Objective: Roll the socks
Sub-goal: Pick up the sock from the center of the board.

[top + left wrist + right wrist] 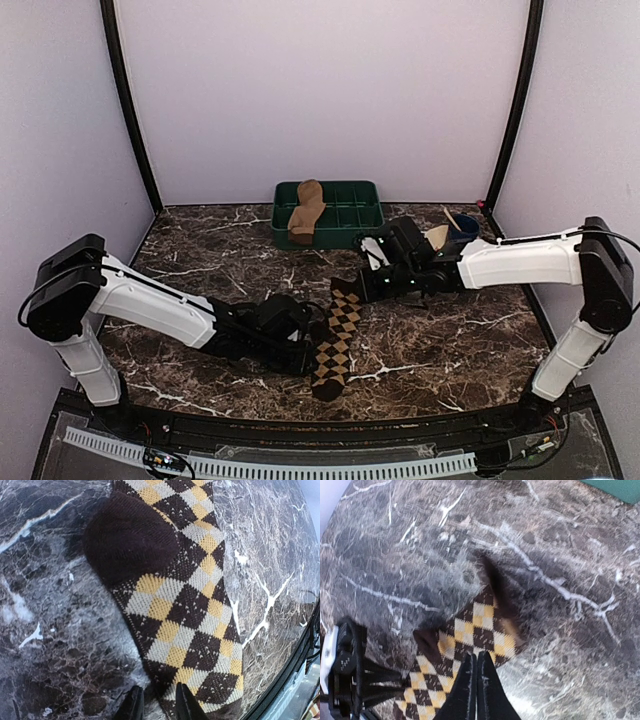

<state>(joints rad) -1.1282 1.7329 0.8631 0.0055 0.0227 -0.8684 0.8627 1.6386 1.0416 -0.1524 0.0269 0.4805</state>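
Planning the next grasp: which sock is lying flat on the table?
The argyle sock, stretched out on the marble; the plain tan sock rests on the green tray instead.

Your top camera looks down from high behind across the whole table (200,260). Both wrist cameras hang close over it, sharing the argyle sock (335,340).

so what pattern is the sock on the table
Brown and tan argyle sock, clearest in the left wrist view.
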